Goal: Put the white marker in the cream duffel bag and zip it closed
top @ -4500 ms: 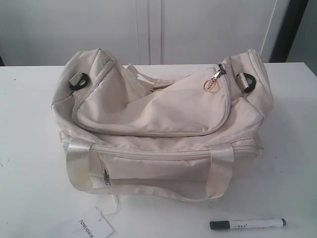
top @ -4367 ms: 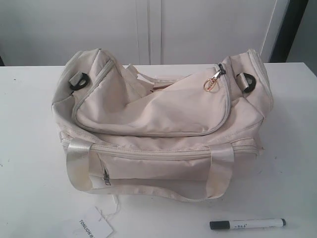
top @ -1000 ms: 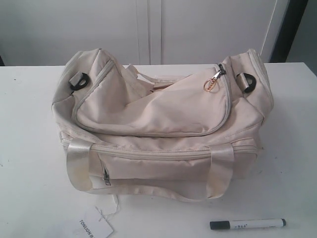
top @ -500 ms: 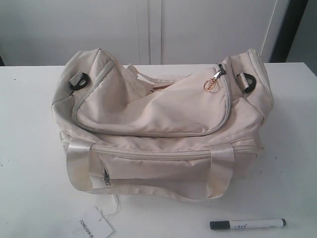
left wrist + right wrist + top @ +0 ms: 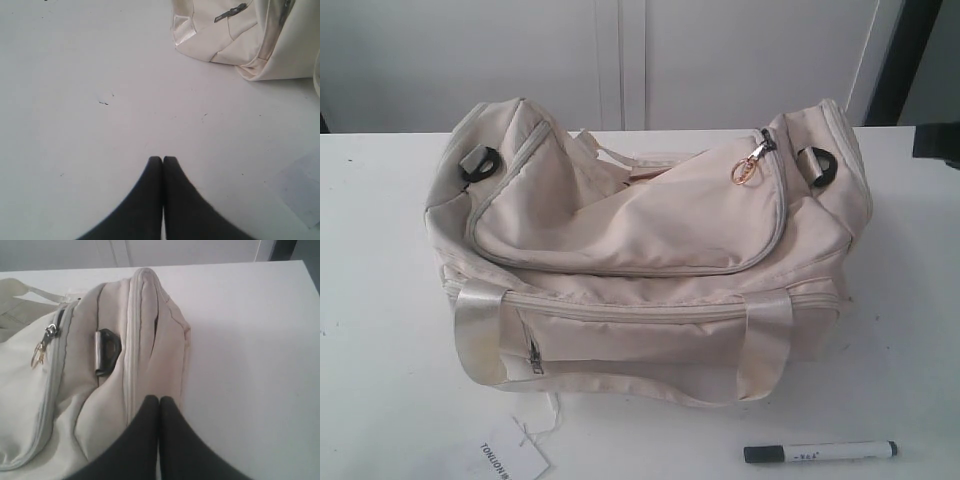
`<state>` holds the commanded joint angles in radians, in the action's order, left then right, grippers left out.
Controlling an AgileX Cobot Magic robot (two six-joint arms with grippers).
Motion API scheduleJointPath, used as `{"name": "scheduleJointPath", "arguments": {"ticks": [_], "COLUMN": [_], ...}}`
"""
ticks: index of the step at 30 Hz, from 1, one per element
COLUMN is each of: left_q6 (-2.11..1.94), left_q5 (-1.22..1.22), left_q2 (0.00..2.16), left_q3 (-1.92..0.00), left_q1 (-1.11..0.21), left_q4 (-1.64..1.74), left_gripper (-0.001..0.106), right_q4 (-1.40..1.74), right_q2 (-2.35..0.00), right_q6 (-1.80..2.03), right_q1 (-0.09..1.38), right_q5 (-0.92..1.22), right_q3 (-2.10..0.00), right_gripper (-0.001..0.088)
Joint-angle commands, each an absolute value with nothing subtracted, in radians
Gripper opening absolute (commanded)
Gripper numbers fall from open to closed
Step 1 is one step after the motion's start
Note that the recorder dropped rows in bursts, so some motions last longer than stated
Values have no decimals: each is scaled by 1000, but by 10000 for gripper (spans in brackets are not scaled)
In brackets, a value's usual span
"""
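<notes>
- Right tool [image 5: 159, 399] and left tool [image 5: 163, 159]: both clenched, empty.
- Near-right of cream fabric duffel bag [image 5: 640, 220] lies slim white black-capped marker [image 5: 820, 452], long axis left-right; right arm seems closer.

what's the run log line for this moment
white marker: on table; cream duffel bag: top zip looks shut; left gripper: shut, empty; right gripper: shut, empty, by bag end
</notes>
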<state>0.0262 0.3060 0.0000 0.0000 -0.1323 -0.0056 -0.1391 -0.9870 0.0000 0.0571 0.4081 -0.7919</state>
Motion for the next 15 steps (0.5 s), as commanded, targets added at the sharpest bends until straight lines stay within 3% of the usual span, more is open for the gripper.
{"name": "scheduleJointPath", "arguments": {"ticks": [9,15], "left_q6": [26,26], "left_q5": [306,306], "left_q2": [0,0], "left_q3": [0,0], "left_q1": [-132,-132], "left_q4": [-6,-6], "left_gripper": [0,0], "right_q4": [-181,-182], "right_q2": [-1008,-1172], "right_q6": [10,0], "right_q1": [57,57], "right_q5": [390,539], "right_q3": [-832,-1013], "right_gripper": [0,0]}}
